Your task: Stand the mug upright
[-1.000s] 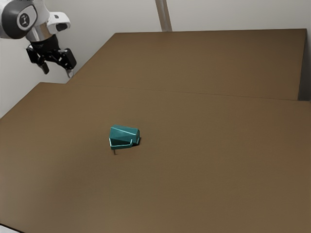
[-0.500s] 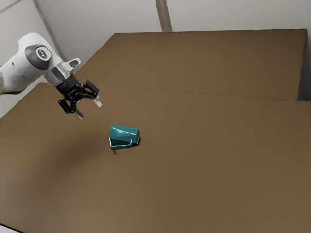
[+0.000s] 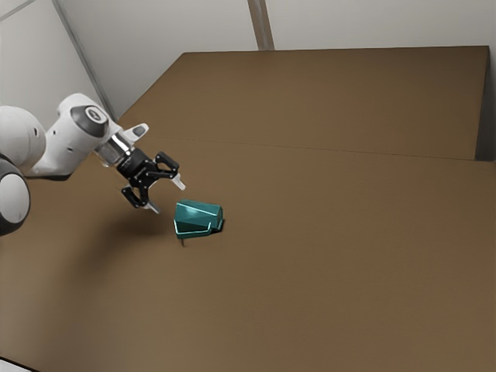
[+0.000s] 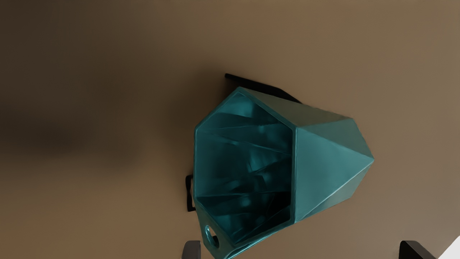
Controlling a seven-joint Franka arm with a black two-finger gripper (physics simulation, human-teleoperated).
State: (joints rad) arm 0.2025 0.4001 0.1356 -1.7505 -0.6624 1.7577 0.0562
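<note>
Jaws open, spread wide with a gap between the pale fingertips (image 3: 179, 183), nothing gripped. Mug (image 4: 330, 162) is on its side on the desk (image 3: 349, 271), near my jaws, toward the exterior view's right and a bit lower in that picture.

Mug: teal, slight sheen, body in flat facets with hard creases, no round wall. Angular rim (image 4: 294, 172), mouth turned toward my wrist camera, so the creased inside shows, darker with a few soft highlights. Body tapers from rim to base end. Handle (image 4: 223, 242) at the rim has an oval hole; in the wrist view it sits just beside one fingertip. A thin black strip (image 4: 264, 86) runs along one side of the mug, small black bracket shape (image 4: 187, 194) by the rim. Can't tell if either is shadow or a part.

Desk is plain smooth brown, one thin seam across it. Soft shadow (image 3: 108, 240) on it under my arm (image 3: 66, 147), which is white shell with grey rings. Pale wall (image 3: 372, 23) behind, with a grey-brown upright strip (image 3: 261, 23) reaching the far edge.
</note>
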